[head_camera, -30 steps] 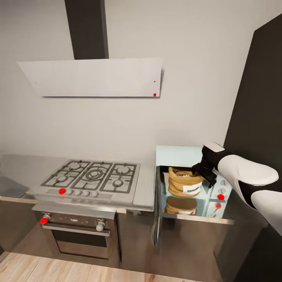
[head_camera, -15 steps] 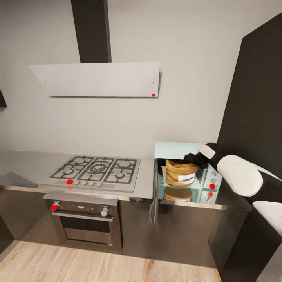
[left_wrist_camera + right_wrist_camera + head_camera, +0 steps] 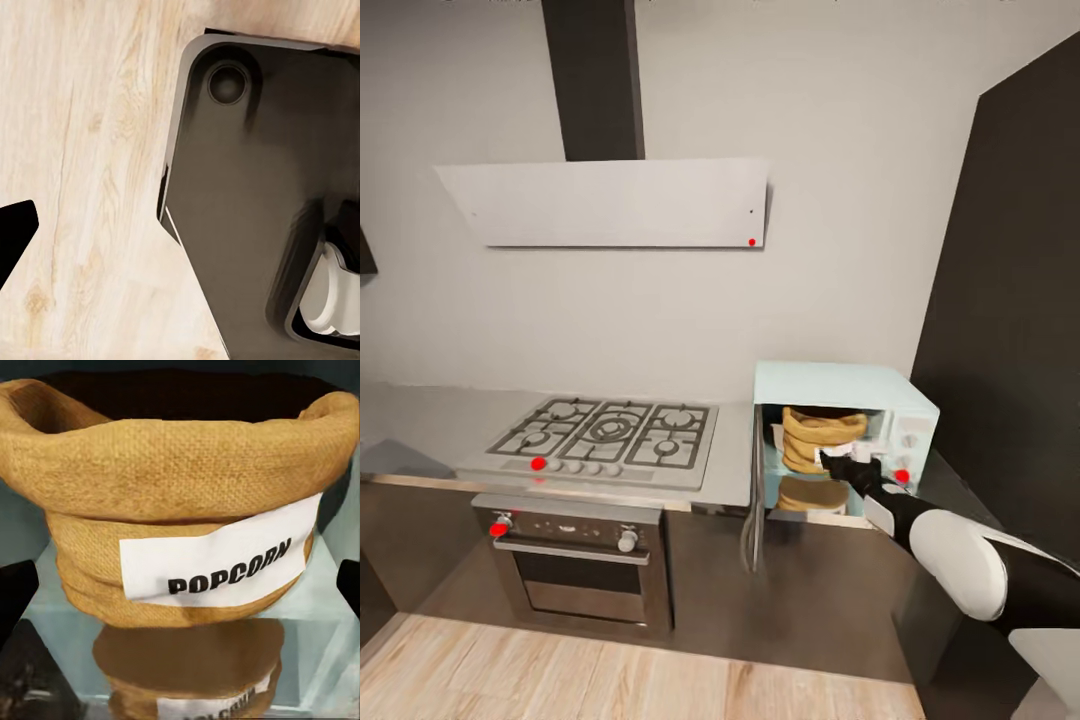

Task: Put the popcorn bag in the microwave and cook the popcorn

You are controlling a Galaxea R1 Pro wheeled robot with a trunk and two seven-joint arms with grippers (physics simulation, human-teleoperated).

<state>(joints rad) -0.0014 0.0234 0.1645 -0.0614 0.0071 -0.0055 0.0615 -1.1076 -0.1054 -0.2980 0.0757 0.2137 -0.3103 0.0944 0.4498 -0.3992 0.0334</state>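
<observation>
The pale mint-blue microwave (image 3: 847, 387) stands on the steel countertop (image 3: 734, 468), its dark door (image 3: 757, 500) swung open toward me. The tan popcorn bag (image 3: 812, 436) sits upright inside on the glass floor; its white POPCORN label faces out. In the right wrist view the popcorn bag (image 3: 180, 487) is close, its mouth dark, so the popcorn is hidden. My right gripper (image 3: 838, 462) is open just in front of the bag, with its fingertips (image 3: 15, 592) apart and not touching the sack. My left gripper (image 3: 180, 232) hangs open over the floor.
A gas hob (image 3: 605, 435) and steel oven (image 3: 575, 560) sit left of the microwave, under a white hood (image 3: 610, 200). A tall dark cabinet (image 3: 1010, 300) stands at the right. The robot's dark base (image 3: 255, 187) rests on the wooden floor (image 3: 82, 150).
My right arm has come down from beside the microwave's top to the front of its opening. The bag stays inside. The camera pulled back earlier, then held still.
</observation>
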